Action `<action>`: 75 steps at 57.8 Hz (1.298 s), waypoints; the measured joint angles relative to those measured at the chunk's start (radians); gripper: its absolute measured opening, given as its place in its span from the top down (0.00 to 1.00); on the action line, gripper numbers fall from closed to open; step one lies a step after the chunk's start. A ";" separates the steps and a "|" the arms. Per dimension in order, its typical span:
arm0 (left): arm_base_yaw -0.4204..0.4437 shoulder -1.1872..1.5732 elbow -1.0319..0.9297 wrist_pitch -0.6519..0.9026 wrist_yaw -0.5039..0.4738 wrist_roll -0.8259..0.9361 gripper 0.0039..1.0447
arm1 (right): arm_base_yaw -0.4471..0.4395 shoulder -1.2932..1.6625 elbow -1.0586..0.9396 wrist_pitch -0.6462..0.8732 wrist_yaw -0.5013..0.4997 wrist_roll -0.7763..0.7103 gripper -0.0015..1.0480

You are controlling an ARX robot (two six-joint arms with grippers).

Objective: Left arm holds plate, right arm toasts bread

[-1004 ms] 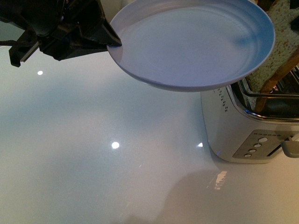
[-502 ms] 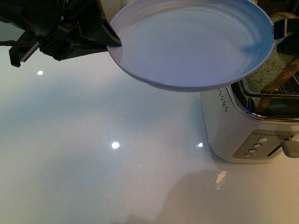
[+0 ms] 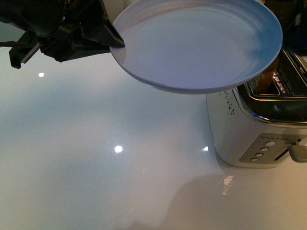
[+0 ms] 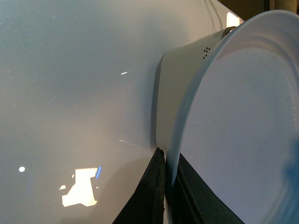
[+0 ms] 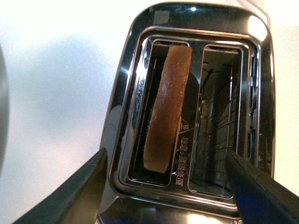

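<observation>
The left gripper (image 3: 116, 46) is clamped on the rim of the plate (image 3: 196, 43) and holds it in the air above the white surface (image 3: 96, 167), slightly tilted. In the left wrist view its two black jaws pinch the plate's edge from both sides. In the front view the plate's right side overlaps the top of the toaster (image 3: 235, 129), which stands on the surface. The bread (image 5: 166, 107) stands on edge in one of the toaster's two slots, its brown crust facing up. The right gripper (image 5: 166, 158) hangs above the toaster, spread wide and empty, one finger on each side of the chrome top.
</observation>
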 joint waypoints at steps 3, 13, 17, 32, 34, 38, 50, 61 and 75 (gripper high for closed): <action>0.000 0.000 0.000 0.000 0.000 0.000 0.97 | -0.008 -0.029 -0.007 0.014 0.012 -0.001 0.09; 0.000 0.000 0.000 0.000 0.000 0.000 0.97 | -0.047 -0.165 -0.064 0.091 0.048 -0.010 0.09; 0.000 0.000 0.000 0.000 0.000 0.000 0.97 | -0.067 -0.242 -0.097 0.122 0.067 -0.012 0.09; 0.000 0.000 0.000 0.002 -0.001 0.000 0.97 | -0.115 -0.445 -0.203 0.193 0.063 -0.037 0.11; -0.001 0.000 0.000 0.003 -0.001 0.000 0.97 | -0.132 -0.453 -0.239 0.293 0.011 -0.039 0.16; -0.003 0.000 -0.001 0.006 -0.001 0.001 0.97 | -0.150 -0.470 -0.312 0.434 -0.011 -0.039 0.26; -0.007 0.002 -0.003 0.007 -0.004 0.001 0.97 | -0.159 -0.562 -0.467 0.526 -0.015 -0.039 0.57; -0.009 0.004 -0.005 0.011 -0.008 0.002 0.97 | -0.160 -0.660 -0.572 0.530 -0.015 -0.039 0.93; -0.009 0.004 -0.006 0.011 -0.011 0.009 0.97 | -0.160 -0.766 -0.645 0.498 -0.015 -0.042 0.98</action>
